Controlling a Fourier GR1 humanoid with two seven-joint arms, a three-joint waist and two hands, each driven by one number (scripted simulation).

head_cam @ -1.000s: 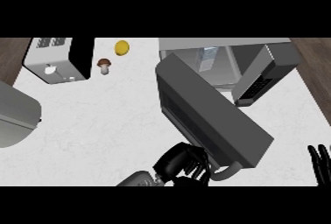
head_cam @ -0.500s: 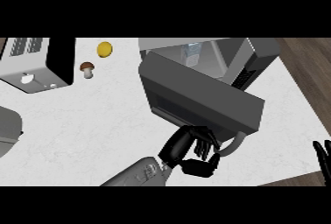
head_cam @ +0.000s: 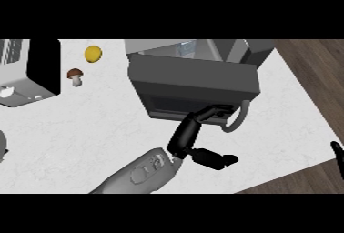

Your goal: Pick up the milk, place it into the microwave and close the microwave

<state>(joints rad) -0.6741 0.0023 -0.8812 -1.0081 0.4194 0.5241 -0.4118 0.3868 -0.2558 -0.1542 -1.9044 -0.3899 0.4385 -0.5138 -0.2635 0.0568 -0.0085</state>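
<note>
From my head view, everything sits around the one microwave [head_cam: 194, 77] at the top middle of the white counter [head_cam: 80, 132]. Its dark door [head_cam: 191, 88] stands nearly closed across the front, with a curved grey handle [head_cam: 236, 119] hanging off the door's lower right corner. Through the gap above the door I can just make out one pale carton, the milk [head_cam: 186, 47], inside the cavity. My left hand [head_cam: 194, 136] comes up from below the microwave, its long fingers [head_cam: 214, 110] stretched straight and resting against the door's lower edge just beside the handle, my thumb [head_cam: 216, 159] splayed out to the side, holding nothing. My right hand [head_cam: 337, 157] shows only as a dark sliver at the edge, well to the lower right of the microwave; I cannot tell how its fingers stand. Left of the microwave lie one mushroom [head_cam: 75, 76] and one yellow round fruit [head_cam: 93, 53], and farther left one toaster [head_cam: 27, 73].
</note>
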